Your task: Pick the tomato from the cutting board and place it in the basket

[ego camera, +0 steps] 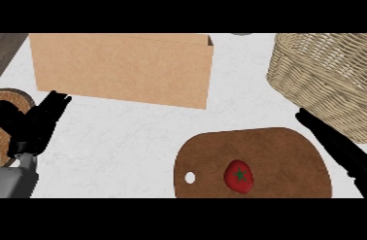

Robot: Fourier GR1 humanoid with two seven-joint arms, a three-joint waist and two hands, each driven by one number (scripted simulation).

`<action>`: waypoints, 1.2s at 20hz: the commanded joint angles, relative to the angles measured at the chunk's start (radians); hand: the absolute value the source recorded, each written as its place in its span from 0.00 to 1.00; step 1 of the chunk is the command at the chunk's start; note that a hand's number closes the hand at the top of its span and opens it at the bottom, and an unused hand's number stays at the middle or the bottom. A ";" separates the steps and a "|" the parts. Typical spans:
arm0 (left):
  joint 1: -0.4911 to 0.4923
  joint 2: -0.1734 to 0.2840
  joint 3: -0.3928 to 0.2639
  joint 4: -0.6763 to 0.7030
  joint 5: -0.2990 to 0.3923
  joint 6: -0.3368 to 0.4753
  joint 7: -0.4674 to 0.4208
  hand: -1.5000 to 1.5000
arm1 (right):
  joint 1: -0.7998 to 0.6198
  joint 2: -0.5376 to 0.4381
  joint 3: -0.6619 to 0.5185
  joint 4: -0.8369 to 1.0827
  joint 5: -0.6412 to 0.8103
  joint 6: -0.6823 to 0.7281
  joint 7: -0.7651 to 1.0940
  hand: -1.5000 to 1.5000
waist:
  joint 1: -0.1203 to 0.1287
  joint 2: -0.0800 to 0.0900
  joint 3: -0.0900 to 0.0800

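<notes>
— Tomato [239, 176]?
— On the brown cutting board [287, 151], untouched; wicker basket [315, 74] beyond.
— Hands?
— Right robot hand [331, 139] stretches straight-fingered over the table between board and basket; left robot hand [36, 120] rests open, fingers up.

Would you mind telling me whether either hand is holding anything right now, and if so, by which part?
Nothing is held. The tomato lies untouched on the cutting board; the right hand and left hand both have straight fingers.
</notes>
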 commanded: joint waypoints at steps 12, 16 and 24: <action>-0.079 -0.056 0.040 0.007 -0.056 -0.014 0.076 0.50 | 0.122 0.301 0.291 0.358 0.495 -0.184 -0.278 0.00 | 0.005 0.006 -0.002; -0.002 -0.038 0.071 -0.028 -0.062 -0.049 0.042 0.50 | 0.168 0.306 0.269 0.474 0.475 -0.182 -0.376 0.00 | 0.008 0.005 -0.002; -0.035 -0.117 0.075 -0.022 -0.156 -0.034 0.061 0.50 | 0.188 0.301 0.175 0.465 0.475 -0.089 -0.424 0.00 | 0.004 0.005 -0.002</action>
